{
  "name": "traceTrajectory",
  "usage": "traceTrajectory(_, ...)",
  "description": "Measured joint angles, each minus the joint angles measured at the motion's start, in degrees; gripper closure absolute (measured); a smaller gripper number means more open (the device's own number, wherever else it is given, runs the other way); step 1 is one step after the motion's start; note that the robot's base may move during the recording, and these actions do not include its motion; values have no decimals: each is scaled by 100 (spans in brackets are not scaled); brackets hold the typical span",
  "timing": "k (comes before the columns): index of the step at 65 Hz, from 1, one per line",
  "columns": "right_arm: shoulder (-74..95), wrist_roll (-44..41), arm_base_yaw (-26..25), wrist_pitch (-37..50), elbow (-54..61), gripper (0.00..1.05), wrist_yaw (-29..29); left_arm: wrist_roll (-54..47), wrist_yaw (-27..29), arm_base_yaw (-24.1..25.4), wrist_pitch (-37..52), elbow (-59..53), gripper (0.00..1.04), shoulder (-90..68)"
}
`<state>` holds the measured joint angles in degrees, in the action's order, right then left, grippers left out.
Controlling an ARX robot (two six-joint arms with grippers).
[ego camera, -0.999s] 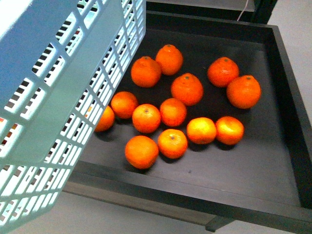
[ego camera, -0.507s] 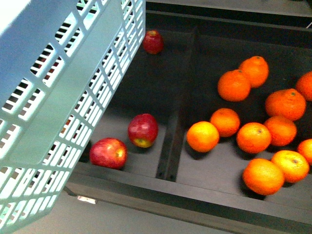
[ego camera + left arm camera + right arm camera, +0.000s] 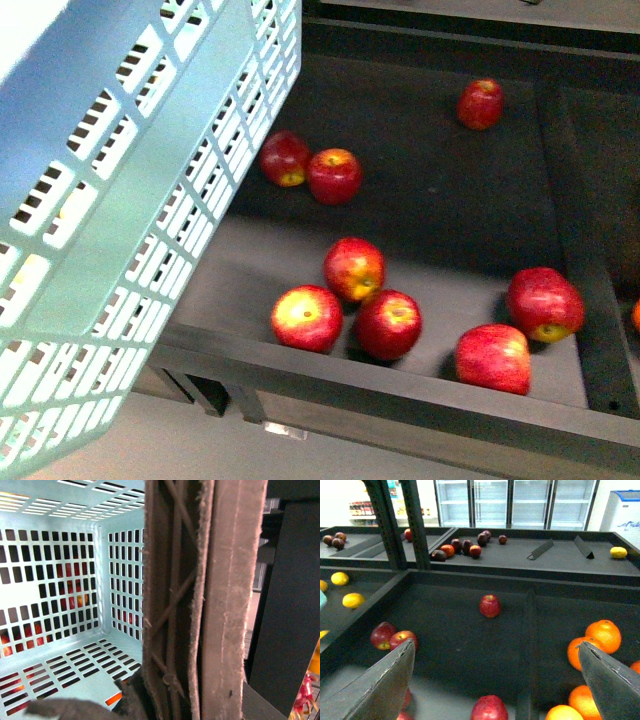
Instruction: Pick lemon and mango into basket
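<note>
The right fingers (image 3: 385, 685) were wide apart and empty; closure of the left fingers (image 3: 70, 709) could not be told behind the basket (image 3: 130, 200) handle. Lemons (image 3: 353, 600) were found in the worktop section (image 3: 375, 582) beyond the apples (image 3: 490, 605); no mango was seen. Searching was judged in hand; travel to that section was required. Oranges (image 3: 602, 636), previously ahead, had been replaced by apples.

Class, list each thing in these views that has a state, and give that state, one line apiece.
basket: tilted, left of the tray; floor that shows is bare.
right gripper: jaws wide apart, holding nothing.
apples: loose on the tray floor, none held.
lemons: lying in the next compartment, none picked.
</note>
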<state>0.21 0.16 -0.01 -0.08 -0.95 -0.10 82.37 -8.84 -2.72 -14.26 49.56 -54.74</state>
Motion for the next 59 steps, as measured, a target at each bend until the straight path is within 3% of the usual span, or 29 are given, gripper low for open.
traceTrajectory(59, 0, 0, 2, 0, 0, 9, 11, 0, 4, 7, -2, 0, 90, 2)
